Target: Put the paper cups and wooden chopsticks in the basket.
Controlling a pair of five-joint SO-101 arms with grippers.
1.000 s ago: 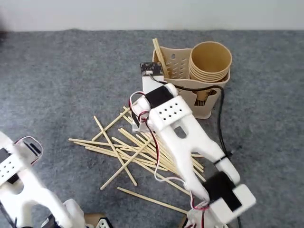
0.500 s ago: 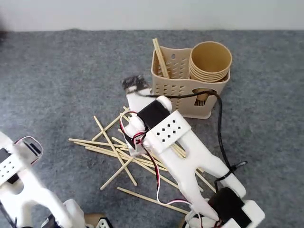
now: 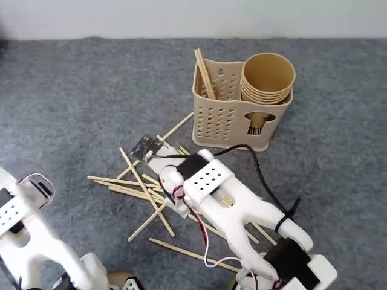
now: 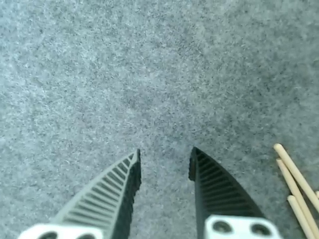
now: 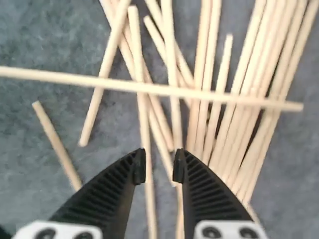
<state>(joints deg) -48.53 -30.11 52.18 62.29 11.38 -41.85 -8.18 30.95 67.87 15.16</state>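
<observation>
The right arm [image 3: 213, 181] stretches across a loose heap of wooden chopsticks [image 3: 136, 190] scattered on the grey table [image 3: 72, 109]; its right claw [image 5: 158, 163] hangs low over the sticks, the black ribbed jaws a narrow gap apart and gripping nothing; one thin stick runs on the table beneath that gap, and a long crossing chopstick [image 5: 149, 88] lies athwart the others just beyond the tips. The heap fans out in many directions, most sticks touching or overlapping; a lone chopstick [image 3: 192, 254] lies apart on the near side of the heap, and another stray stick [image 3: 179, 126] points from the heap's far edge towards the basket [image 3: 224, 118]. The beige, perforated basket stands upright on the far side of the heap, near it but not touching the bulk of the sticks; a nested stack of paper cups [image 3: 268, 72] sits in one compartment, rims rising above the basket's wall; a few standing chopsticks [image 3: 204, 71] lean in the other compartment, their ends poking over the rim. A black cable [image 3: 266, 187] loops along the right arm. The left arm [image 3: 24, 226] sits at the near corner of the table, well apart from the basket; its left claw [image 4: 164, 154] hovers above bare grey table with jaws parted and nothing between them; three chopstick ends [image 4: 298, 186] lie off to one side of it.
</observation>
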